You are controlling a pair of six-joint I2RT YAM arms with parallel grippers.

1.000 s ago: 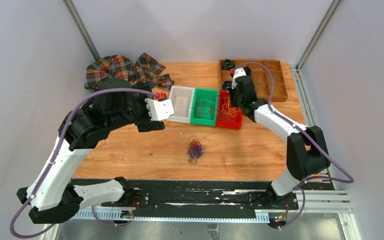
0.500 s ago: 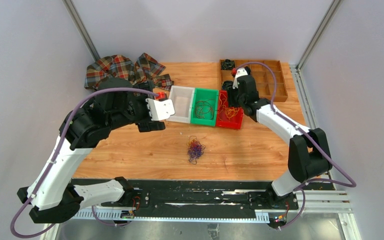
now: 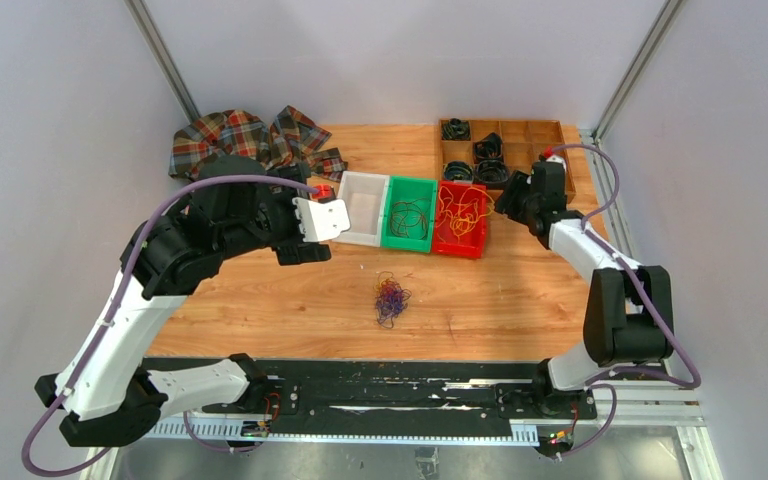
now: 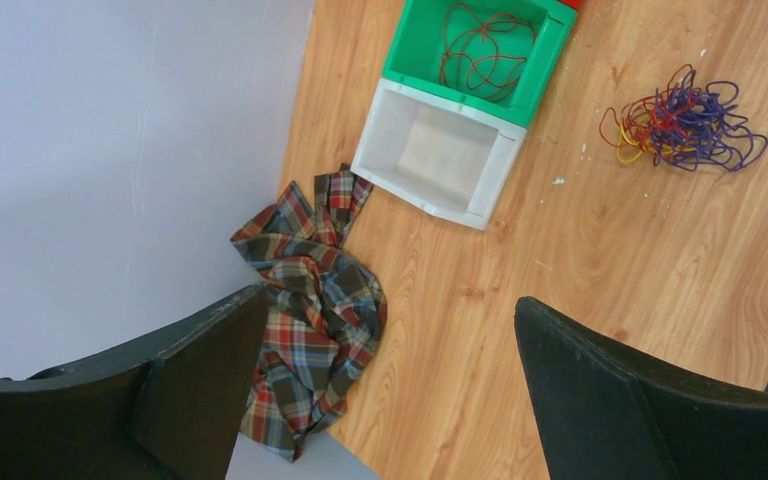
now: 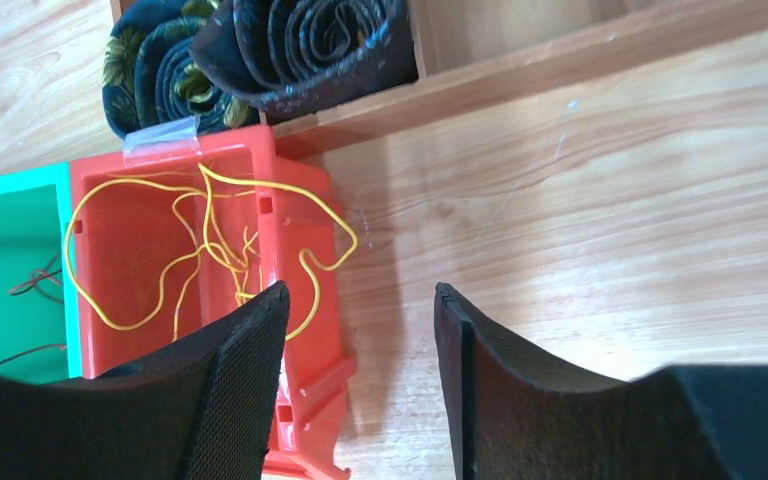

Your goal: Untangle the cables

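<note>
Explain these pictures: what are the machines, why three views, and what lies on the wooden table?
A left arm and a right arm, both robots, are bolted at the near edge of the table, each ending in a two-finger gripper. The wide picture looks down from above; the other two come from cameras on the wrists, so the dark shapes at the bottom are the arms' own fingers. Both the left gripper and the right gripper are open, holding nothing. On the table stand three bins: a white bin, empty; a green bin holding a dark cable; a red bin holding a yellow cable. Nearer the arms lies a tangle of purple and orange cables. A plaid cloth lies far left, a wooden tray with dark rolled items far right.
</note>
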